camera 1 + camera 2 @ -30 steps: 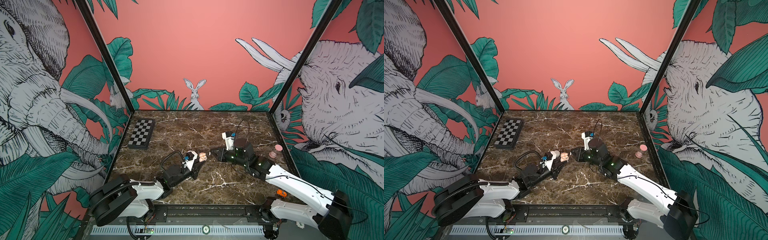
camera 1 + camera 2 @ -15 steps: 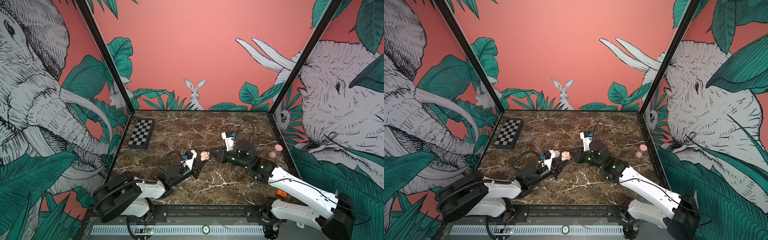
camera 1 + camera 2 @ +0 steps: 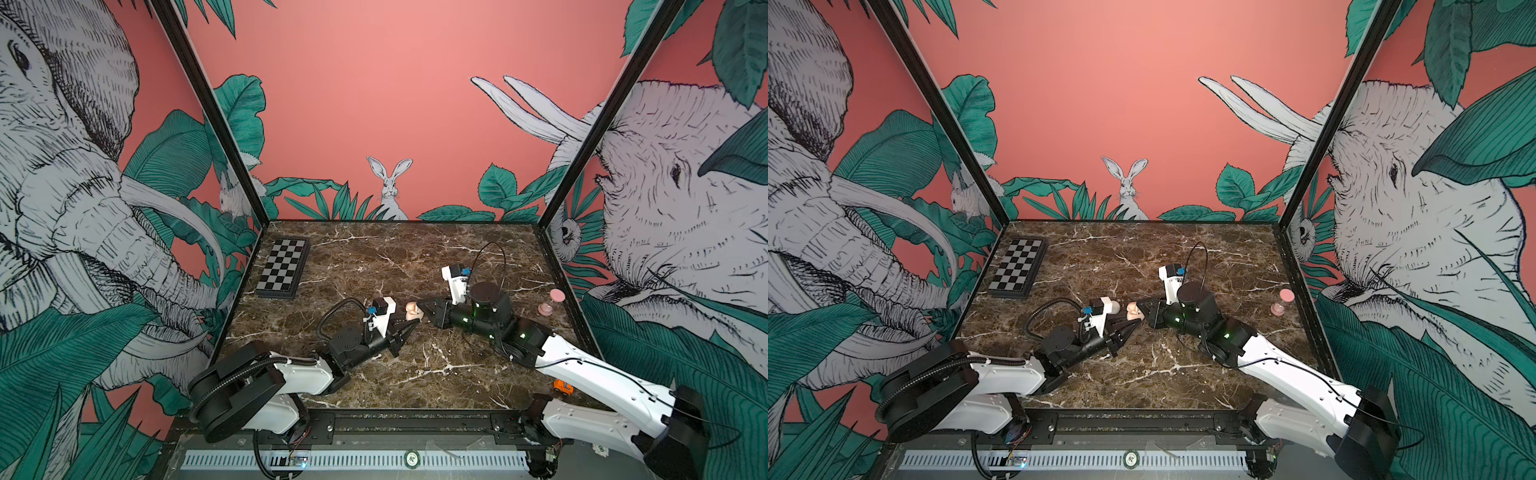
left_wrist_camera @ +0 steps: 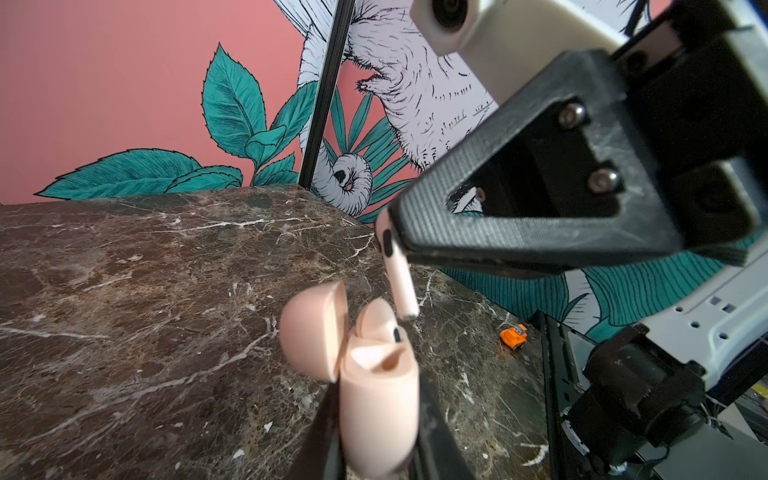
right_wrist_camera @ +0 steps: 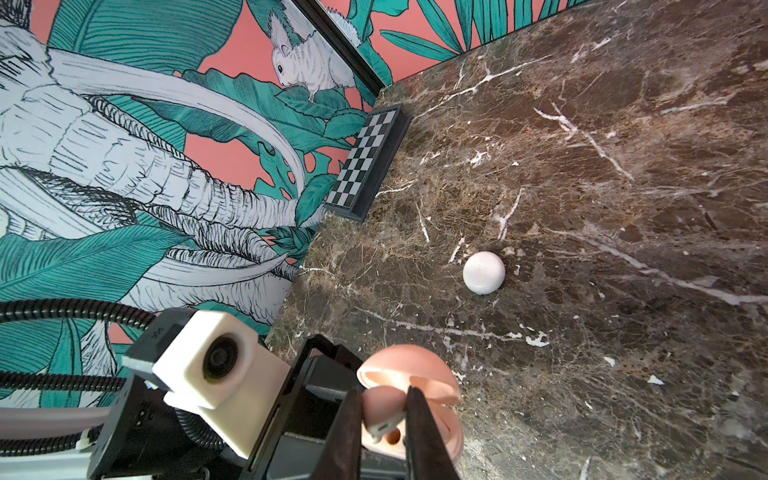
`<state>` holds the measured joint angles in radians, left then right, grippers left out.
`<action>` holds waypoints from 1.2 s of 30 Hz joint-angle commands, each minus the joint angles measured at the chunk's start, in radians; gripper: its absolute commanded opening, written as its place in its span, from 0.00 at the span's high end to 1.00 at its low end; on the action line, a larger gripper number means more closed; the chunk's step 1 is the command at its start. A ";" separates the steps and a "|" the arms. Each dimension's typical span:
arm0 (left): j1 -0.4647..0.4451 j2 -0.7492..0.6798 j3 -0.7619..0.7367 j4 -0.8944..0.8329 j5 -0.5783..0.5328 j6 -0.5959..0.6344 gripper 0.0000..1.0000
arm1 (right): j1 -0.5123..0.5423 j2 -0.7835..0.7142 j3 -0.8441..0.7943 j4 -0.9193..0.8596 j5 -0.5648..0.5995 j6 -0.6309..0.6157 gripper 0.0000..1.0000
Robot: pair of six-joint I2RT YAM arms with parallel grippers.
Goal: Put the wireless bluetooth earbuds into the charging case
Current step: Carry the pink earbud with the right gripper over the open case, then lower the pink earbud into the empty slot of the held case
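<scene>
Your right gripper (image 5: 382, 415), nearly closed, pinches 1 probably light, slick earbud (image 4: 401, 282) by its bulb at 3 o'clock of the lid-up charging case (image 4: 378, 390), clamped mid-table in your left gripper (image 4: 380, 451); grip only the bulb, gently.

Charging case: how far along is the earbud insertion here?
Done: one earbud sits in the open charging case, gripped by the left gripper. In hand: right gripper holds the second earbud, stem down above the empty slot. Remaining: seat it.

case (image 4: 378, 415) open, in left fingers (image 4: 434, 436) | earbud (image 4: 401, 286) just above, in right fingers (image 4: 540, 237)
</scene>
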<state>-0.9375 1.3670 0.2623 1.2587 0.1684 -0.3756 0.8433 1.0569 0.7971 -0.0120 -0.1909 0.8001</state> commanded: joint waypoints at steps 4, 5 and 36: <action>-0.004 0.001 0.019 0.042 0.014 -0.036 1.00 | 0.010 -0.009 -0.010 0.040 0.023 -0.010 0.84; -0.004 0.005 0.017 0.048 0.009 -0.047 1.00 | 0.010 -0.008 -0.012 0.046 0.020 -0.007 0.84; -0.003 -0.006 0.015 0.082 -0.027 -0.124 1.00 | 0.022 -0.018 -0.044 0.075 0.024 -0.010 0.86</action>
<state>-0.9375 1.3922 0.2623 1.3071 0.1581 -0.4801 0.8547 1.0561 0.7635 0.0265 -0.1707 0.8001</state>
